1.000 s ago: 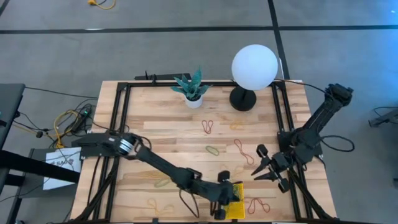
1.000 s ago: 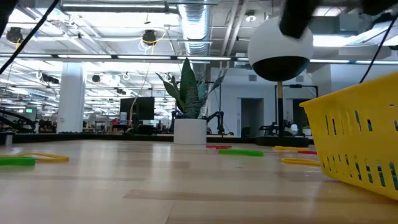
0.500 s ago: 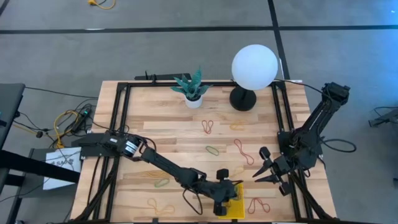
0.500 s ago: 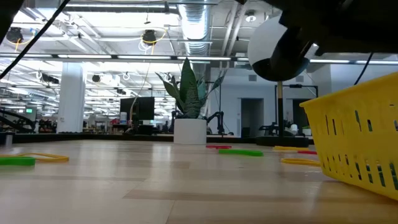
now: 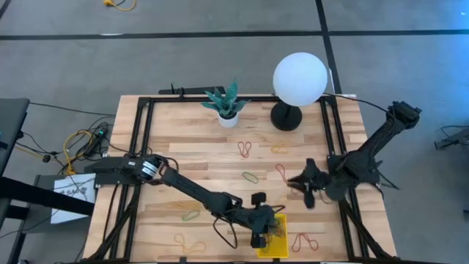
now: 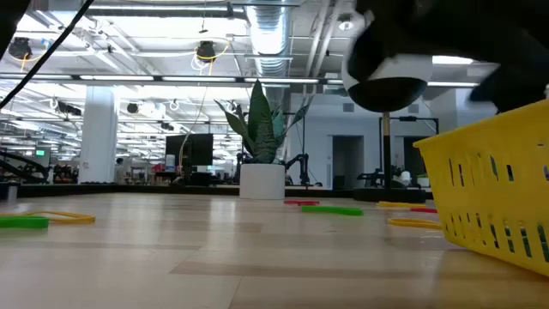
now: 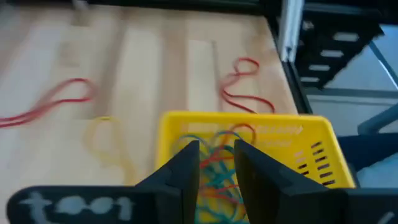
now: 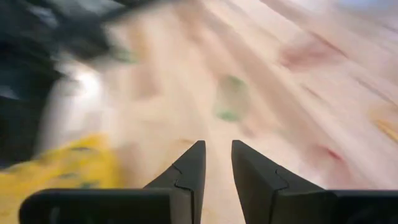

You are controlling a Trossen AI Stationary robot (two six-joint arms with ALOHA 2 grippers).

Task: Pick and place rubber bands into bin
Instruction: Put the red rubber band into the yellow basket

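Note:
The yellow bin [image 5: 277, 240] sits near the table's near edge and holds a tangle of red, green and yellow rubber bands [image 7: 214, 171]. My left gripper [image 5: 268, 224] hovers over the bin's left part, open [image 7: 216, 152], with nothing between its fingers. Loose rubber bands lie flat on the wood: red [image 5: 245, 149], green [image 5: 250, 177], red [image 5: 282, 176], green [image 5: 190, 215], yellow [image 5: 189, 242], red [image 5: 304, 240]. My right gripper [image 5: 300, 183] hangs open [image 8: 217, 152] above the table, right of the red band in the middle. The low view shows the bin's slotted wall [image 6: 489, 206].
A white plant pot [image 5: 228, 117] and a white globe lamp [image 5: 300, 79] stand by the far edge. Black frame rails [image 5: 143, 147] run along the table's sides. Cables [image 5: 80, 143] lie off the left edge. Wood with loose rubber bands on it lies between the pot and the bin.
My right gripper has swung toward the table's left and far edge, turning as it went, and now sits nearer the red band in the middle. My left gripper has shifted a little toward the table's left over the bin.

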